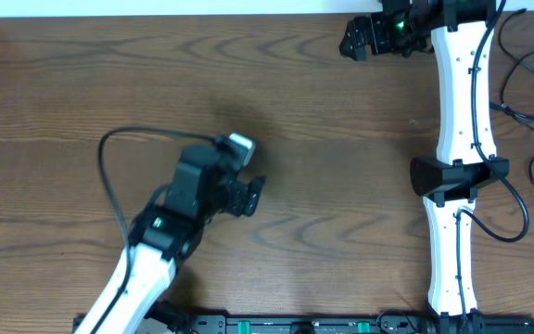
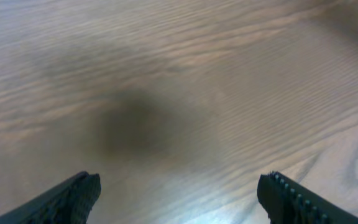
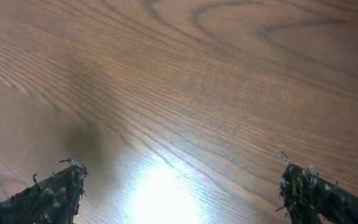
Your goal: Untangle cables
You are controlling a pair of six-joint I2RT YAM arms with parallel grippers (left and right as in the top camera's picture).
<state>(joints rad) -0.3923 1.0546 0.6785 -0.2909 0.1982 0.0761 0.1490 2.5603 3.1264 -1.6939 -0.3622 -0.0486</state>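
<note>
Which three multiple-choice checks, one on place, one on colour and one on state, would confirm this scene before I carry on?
1. Where is the right gripper in the overhead view?
A) by the far edge of the table
B) at the middle
C) at the near edge

2. What colour is the table?
A) white
B) green
C) brown wood grain

3. The left gripper is:
A) shut on a plug
B) open and empty
C) shut and empty

Answers:
1 A: it sits at the top of the overhead view.
2 C: brown grain shows in every view.
3 B: its wrist view shows it wide open with only bare wood in the gap.
</note>
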